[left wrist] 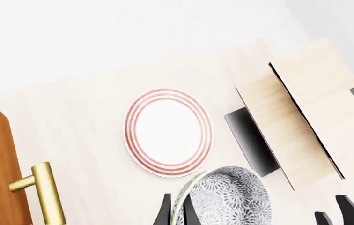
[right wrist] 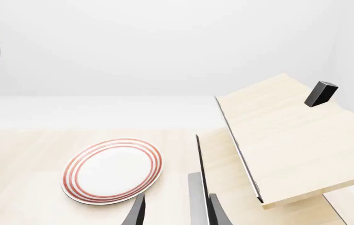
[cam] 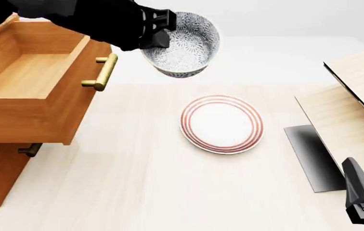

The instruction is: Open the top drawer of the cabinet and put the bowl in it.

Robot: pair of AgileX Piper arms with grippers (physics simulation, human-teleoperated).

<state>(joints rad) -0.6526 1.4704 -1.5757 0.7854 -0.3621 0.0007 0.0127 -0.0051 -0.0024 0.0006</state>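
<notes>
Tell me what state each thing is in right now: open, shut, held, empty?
top drawer: pulled open, empty inside.
lower drawer: shut.
bowl: held in the air by its rim, tilted, empty.
left gripper: fingers shut on the bowl's rim.
right gripper: fingers apart, holding nothing.
plate: flat on the table, empty.

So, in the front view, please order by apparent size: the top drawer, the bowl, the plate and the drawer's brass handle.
1. Top drawer, clearly largest.
2. Plate.
3. Bowl, lifted off the table by the left arm; being raised toward the camera may make it look bigger, so its true size against the plate is uncertain.
4. Brass handle, smallest.
</notes>
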